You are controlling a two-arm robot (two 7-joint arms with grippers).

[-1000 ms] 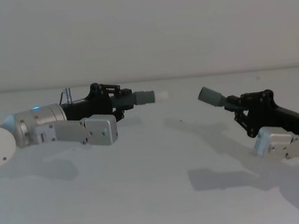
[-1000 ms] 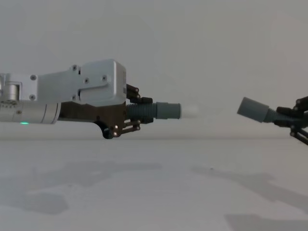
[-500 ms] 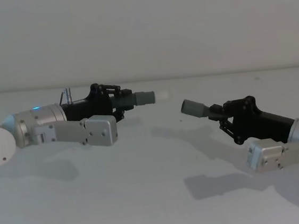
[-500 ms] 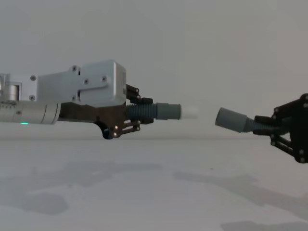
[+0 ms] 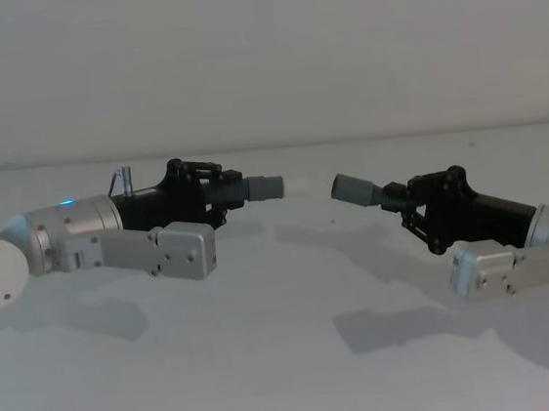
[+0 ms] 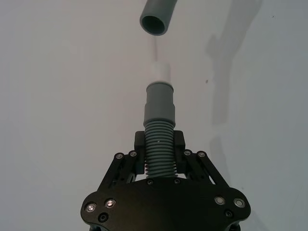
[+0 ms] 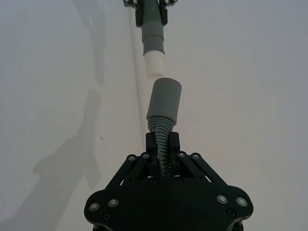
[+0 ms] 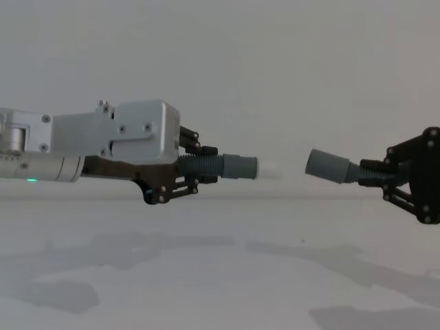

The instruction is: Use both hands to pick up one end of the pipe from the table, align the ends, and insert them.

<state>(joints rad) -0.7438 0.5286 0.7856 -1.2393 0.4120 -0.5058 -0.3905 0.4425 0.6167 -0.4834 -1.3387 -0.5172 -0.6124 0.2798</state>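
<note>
While the two cuffs hang apart in the air, step in hand: alignment of the ends. Pick-up looks done and insertion has not yet begun.
Left gripper (image 5: 216,194): on the left, reaching rightward, jaws drawn narrow on the ribbed hose (image 6: 159,144) just behind the white-tipped cuff (image 5: 266,186).
Right gripper (image 5: 407,201): on the right, reaching leftward, jaws drawn narrow on the hose just behind the open sleeve (image 5: 355,188).
Pipe: both ends are held above the table (image 5: 271,363), toward its far part, with shadows (image 5: 385,326) on the white surface below.
Gap: the white tip (image 6: 159,71) and the sleeve mouth face each other, near but not touching.
Axes: the cuff lies about level. The sleeve tilts, its mouth raised above its hose in the chest view, and sits a little off the cuff's line in the left wrist view.
Next move, as judged: level the sleeve and bring it onto the cuff's line. Then close the gap straight along that line so the tip enters the mouth without catching the rim.
Hidden: the run of pipe behind each gripper. Whether both ends belong to one hose cannot be told.
Hard to make out: the white tip against the pale table in the head view and the pale wall (image 5: 258,50) in the chest view.
Cut off: the right gripper's body at the chest view's right edge.
</note>
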